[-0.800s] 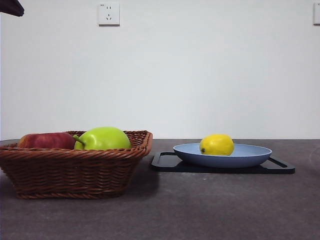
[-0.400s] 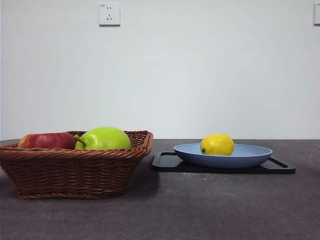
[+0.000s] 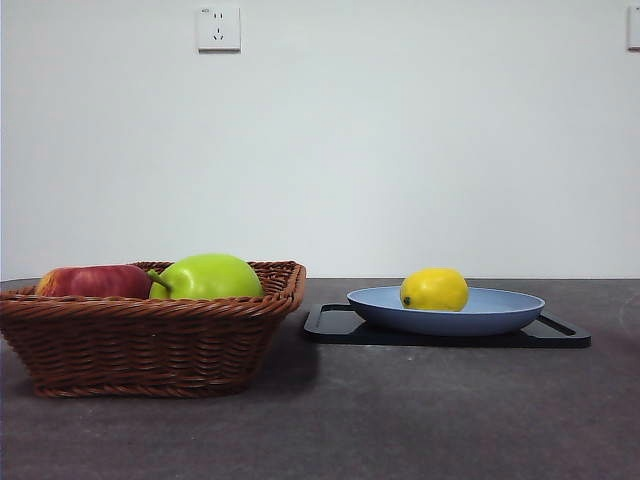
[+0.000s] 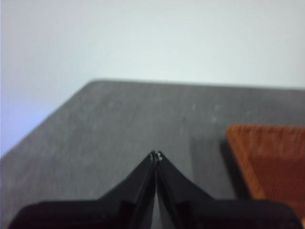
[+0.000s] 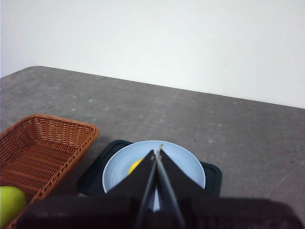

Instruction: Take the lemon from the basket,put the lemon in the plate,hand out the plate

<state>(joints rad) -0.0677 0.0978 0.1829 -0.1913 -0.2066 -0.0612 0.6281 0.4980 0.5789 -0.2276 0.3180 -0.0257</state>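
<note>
the lemon (image 3: 434, 289) already lies in the plate (image 3: 500, 318), toward the side nearer the basket (image 3: 150, 340), its long axis running level across the front view with the dark tip pointing at the basket. the plate sits on a flat black tray (image 3: 560, 335) on the worktop (image 3: 400, 420), close beside the basket, which holds only a red apple (image 3: 92, 281) and a green fruit (image 3: 208, 277). so what looks left to do is the handing out of the plate

the relation that matters is plate to right end effector (image 5: 158, 152). in the right wrist view the plate (image 5: 188, 164) lies directly ahead of and below its tips, with the lemon (image 5: 135, 166) peeking out just beside one jaw; its jaws are pressed together and hold nothing. the left end effector (image 4: 156, 156) is likewise closed and empty, facing bare worktop (image 4: 119, 124) with only a corner of the basket (image 4: 271, 162) at the edge of its view, the plate out of sight. the right arm is judged the nearer one; it would need to part its jaws and come down on the plate's rim, probably the side away from the lemon, and lift level so the fruit does not roll
</note>
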